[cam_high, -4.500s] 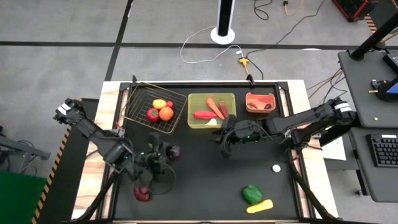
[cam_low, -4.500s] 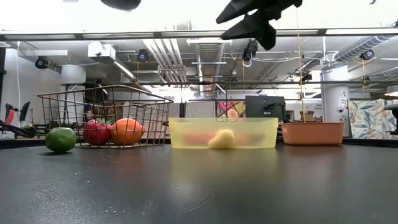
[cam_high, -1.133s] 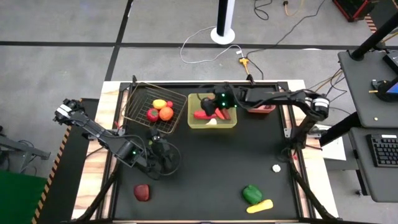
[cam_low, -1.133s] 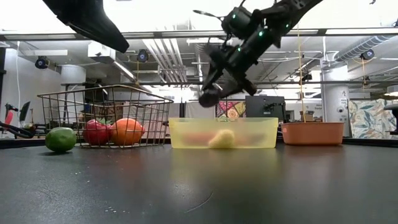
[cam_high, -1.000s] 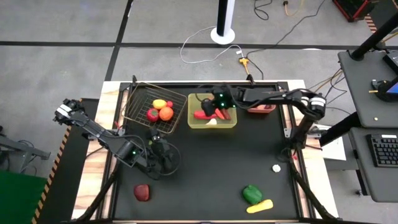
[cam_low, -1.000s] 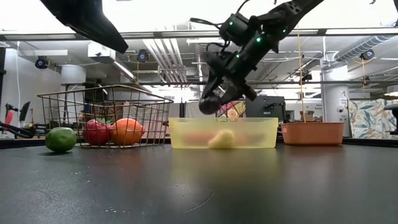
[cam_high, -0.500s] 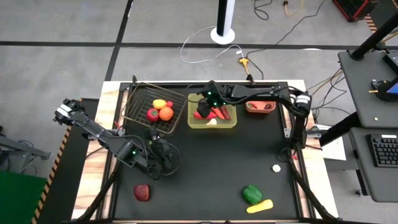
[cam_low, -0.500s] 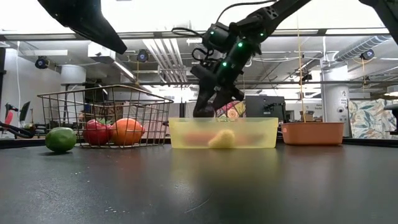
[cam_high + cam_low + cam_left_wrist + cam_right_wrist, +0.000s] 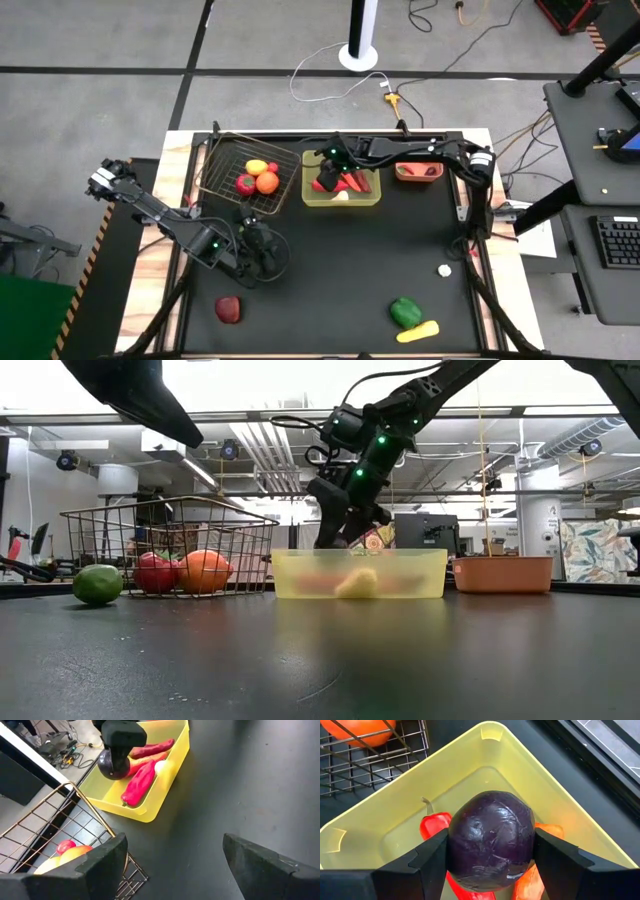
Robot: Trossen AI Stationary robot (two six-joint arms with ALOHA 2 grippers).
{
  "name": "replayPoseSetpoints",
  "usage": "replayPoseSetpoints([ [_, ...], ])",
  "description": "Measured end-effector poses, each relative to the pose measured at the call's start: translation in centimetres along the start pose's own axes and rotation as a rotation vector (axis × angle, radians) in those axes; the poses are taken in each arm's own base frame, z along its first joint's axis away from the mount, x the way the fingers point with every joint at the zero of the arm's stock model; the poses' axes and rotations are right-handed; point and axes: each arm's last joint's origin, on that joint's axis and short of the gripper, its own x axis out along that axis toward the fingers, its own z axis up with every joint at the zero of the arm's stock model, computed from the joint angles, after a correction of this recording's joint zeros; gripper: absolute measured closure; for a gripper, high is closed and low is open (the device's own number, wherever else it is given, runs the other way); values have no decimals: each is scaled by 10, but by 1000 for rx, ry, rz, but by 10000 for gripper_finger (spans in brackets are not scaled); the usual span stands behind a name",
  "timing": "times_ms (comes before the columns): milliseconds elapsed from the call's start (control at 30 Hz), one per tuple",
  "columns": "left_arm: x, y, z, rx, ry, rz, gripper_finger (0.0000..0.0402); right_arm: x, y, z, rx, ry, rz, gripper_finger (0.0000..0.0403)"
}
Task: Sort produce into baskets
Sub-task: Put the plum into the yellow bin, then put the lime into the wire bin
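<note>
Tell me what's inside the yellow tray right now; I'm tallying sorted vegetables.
The yellow tray holds a red chili, an orange carrot and a pale yellowish piece. The right gripper holds a purple eggplant above it, covering part of the floor.

No legible text, label, brand, number or sign in any view.
</note>
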Motion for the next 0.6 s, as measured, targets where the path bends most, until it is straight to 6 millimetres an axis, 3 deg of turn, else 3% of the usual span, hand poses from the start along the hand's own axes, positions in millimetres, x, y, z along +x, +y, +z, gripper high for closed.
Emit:
replayPoseSetpoints([
  [367,0,0,0,-11,0,0,94,0,0,0,3,1,0,104],
  [600,0,0,0,-20,1,0,94,0,0,0,15,2,1,92],
])
